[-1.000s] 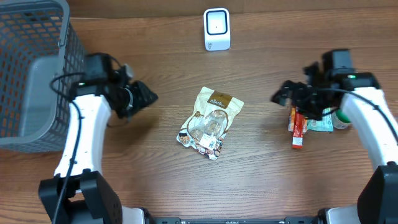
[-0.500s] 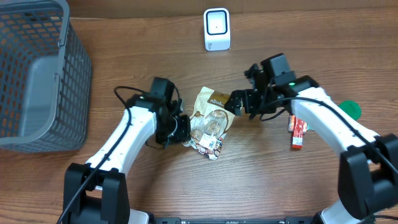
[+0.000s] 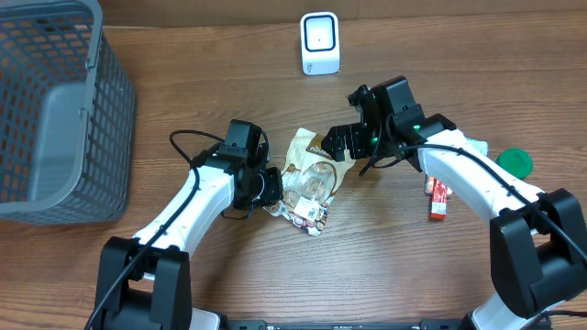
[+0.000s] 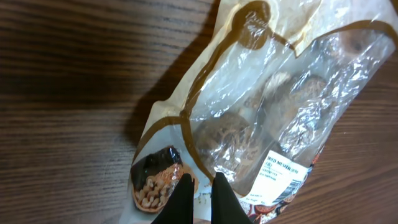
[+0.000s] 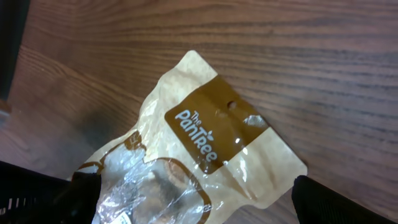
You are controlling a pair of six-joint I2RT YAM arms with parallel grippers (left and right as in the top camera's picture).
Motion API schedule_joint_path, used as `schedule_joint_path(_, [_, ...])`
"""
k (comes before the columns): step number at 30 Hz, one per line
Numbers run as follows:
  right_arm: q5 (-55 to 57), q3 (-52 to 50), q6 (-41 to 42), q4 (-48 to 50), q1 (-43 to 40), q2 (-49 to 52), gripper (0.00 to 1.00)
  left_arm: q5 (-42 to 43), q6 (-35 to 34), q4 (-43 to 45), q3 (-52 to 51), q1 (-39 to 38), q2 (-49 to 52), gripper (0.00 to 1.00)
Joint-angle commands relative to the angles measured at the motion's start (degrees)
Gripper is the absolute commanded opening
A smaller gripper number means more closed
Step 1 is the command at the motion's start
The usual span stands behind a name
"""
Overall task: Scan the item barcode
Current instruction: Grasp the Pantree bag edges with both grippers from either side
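The left gripper [image 4: 200,190] has its fingers [image 4: 222,194] brought fully together. In the left wrist view the two tips meet over the printed lower corner of the snack pouch [image 3: 310,179]. As far as that view shows, the edge film is pinched between them. In the overhead view this gripper touches the left edge of the pouch, and its arm runs back toward the near-left corner of the tabletop [image 3: 220,82].

The right gripper [image 5: 196,196] has its fingers spread to full width. One finger shows at each lower corner of the right wrist view, and the brown "The PanTree" band of the pouch lies between them. Whether the fingers touch the pouch cannot be told. In the overhead view this gripper sits over the top end of the pouch, and its arm bends back toward the near-right corner.

The snack pouch lies flat near the centre of the tabletop. Its brown band points toward the far edge and its label end toward the near edge. It is cream and brown with a clear window, and a white printed label sits at the near end.

The white scanner [image 3: 320,43] stands close to the far edge, well apart from the pouch. A grey mesh basket [image 3: 112,128] occupies the far-left corner. Toward the right edge lie a red bar packet [image 3: 439,197] and a green lid [image 3: 515,162], partly hidden by the right arm.
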Motion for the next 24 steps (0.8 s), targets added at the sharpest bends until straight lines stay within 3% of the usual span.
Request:
schedule_joint_path(1, [1.5, 0.5, -0.7, 0.9, 0.0, 0.1, 1.00, 1.0, -1.7, 0.1, -1.1, -0.3, 0.2, 0.04])
schedule_joint_path(15, [1.5, 0.5, -0.7, 0.8, 0.0, 0.4, 1.00, 0.9, -1.7, -0.2, -1.1, -1.0, 10.8, 0.04])
schedule_joint_path(24, [-1.7, 0.5, -0.9, 1.6, 0.0, 6.5, 1.00, 0.9, -1.7, 0.5, -1.1, -1.0, 11.7, 0.04])
